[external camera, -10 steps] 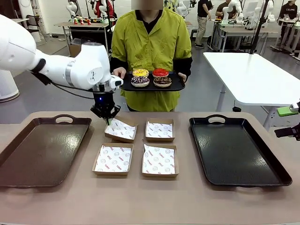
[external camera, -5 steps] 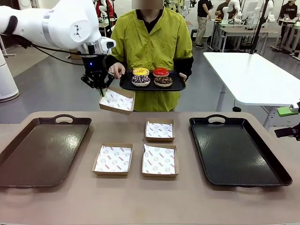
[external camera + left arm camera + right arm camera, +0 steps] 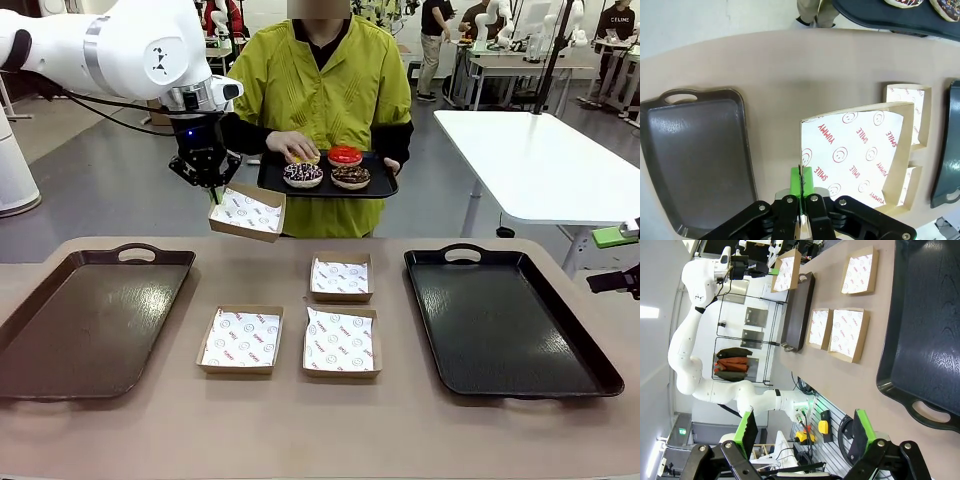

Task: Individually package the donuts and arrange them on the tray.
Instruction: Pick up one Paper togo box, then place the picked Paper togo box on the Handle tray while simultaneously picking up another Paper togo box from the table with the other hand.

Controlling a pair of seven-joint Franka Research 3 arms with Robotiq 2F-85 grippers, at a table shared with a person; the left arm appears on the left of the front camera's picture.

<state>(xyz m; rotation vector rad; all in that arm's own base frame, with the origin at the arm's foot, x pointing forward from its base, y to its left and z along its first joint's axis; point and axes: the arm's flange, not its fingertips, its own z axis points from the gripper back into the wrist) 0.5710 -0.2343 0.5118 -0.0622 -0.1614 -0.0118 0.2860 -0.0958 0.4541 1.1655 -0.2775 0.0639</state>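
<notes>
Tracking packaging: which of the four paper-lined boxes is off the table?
The shallow brown cardboard box lined with printed white paper, held aloft by its rim in the left gripper; the other three lie on the table.

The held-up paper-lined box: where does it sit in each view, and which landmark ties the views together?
Front view: box upper left of centre, hanging from the left tool, before the person.
Left wrist view: box centre right, its edge pinched in the tool at the bottom.
Right wrist view: box top centre, far off.
Shared landmark: brown tray, the tray nearest the box.
</notes>
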